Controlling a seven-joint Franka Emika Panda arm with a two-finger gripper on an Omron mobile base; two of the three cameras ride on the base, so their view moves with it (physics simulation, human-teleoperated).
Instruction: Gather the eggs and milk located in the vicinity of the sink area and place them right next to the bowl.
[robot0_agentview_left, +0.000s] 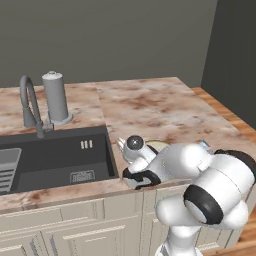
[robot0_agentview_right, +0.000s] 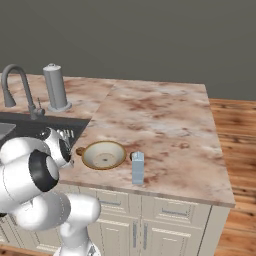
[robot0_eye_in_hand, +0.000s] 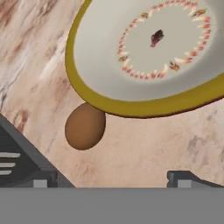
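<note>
The bowl (robot0_eye_in_hand: 148, 57) is shallow and round, cream inside with a tan-gold rim, a ring of small reddish and yellow flecks and a dark mark at its centre. In the hand view it takes up the upper right of the frame. A brown oval egg (robot0_eye_in_hand: 85, 126) lies on the marbled pink-brown countertop (robot0_eye_in_hand: 144, 148) at lower left, tucked against the underside of the bowl's rim. The two dark fingertips (robot0_eye_in_hand: 41, 181) stand far apart at the bottom of that frame, one at lower left and one at lower right, with nothing between them; the gripper (robot0_eye_in_hand: 113, 180) is spread wide and empty.

The right base view shows what the close view cannot: the milk (robot0_agentview_right: 138, 168), a small pale blue-grey carton, upright just right of the bowl (robot0_agentview_right: 104, 154) in the lower centre. Another egg (robot0_agentview_right: 133, 156) shows as a dark lump between carton and bowl rim. The first egg (robot0_agentview_right: 79, 151) is a tiny brown spot touching the bowl's left rim.

The left base view shows the dark sink (robot0_agentview_left: 55, 160) at centre left, its arched faucet (robot0_agentview_left: 30, 107) and a grey cylinder with a white cap (robot0_agentview_left: 55, 97) at upper left. There the white arm covers most of the bowl (robot0_agentview_left: 156, 146).
</note>
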